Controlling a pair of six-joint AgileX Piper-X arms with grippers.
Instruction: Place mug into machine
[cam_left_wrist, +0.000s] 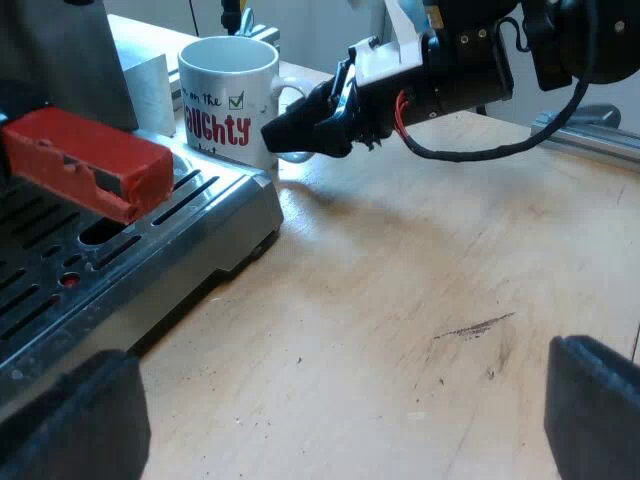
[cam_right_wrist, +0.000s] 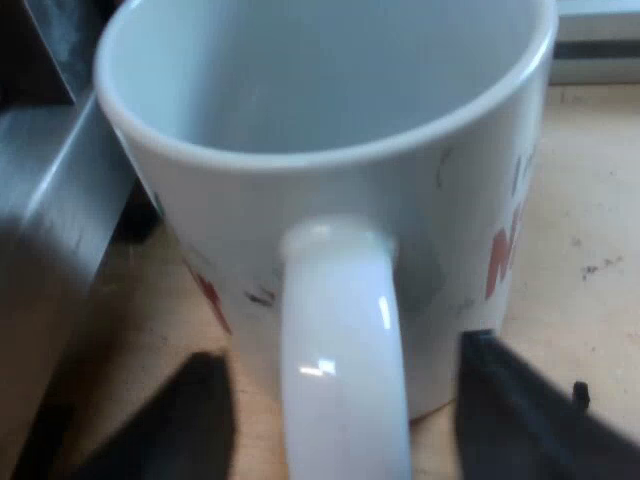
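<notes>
white mug (cam_left_wrist: 228, 100) with red lettering, upright and empty, on the wooden table (cam_left_wrist: 400, 300) just beside the corner of the drip tray (cam_left_wrist: 130, 265) of the espresso machine (cam_right_wrist: 55, 200), not on the tray; can't tell if it touches the tray

right gripper (cam_right_wrist: 345, 430) at the mug handle (cam_right_wrist: 340, 340): jaws apart, one black finger (cam_right_wrist: 195, 425) on each side of the handle, gap showing on both sides, so not clamped

left gripper (cam_left_wrist: 335, 420) low over bare table near the tray's front edge, jaws wide apart, nothing between them

red handle end (cam_left_wrist: 85, 160) of the holder sticks out above the slotted tray, near the corner where the mug stands; the tray's raised metal rim runs between the mug and the slots

machine's metal side close by the mug wall in the right wrist view

grey metal rail (cam_left_wrist: 590, 130) on the table beyond the right arm, well apart from the mug; dark scuff (cam_left_wrist: 475, 327) on the wood between the two grippers
</notes>
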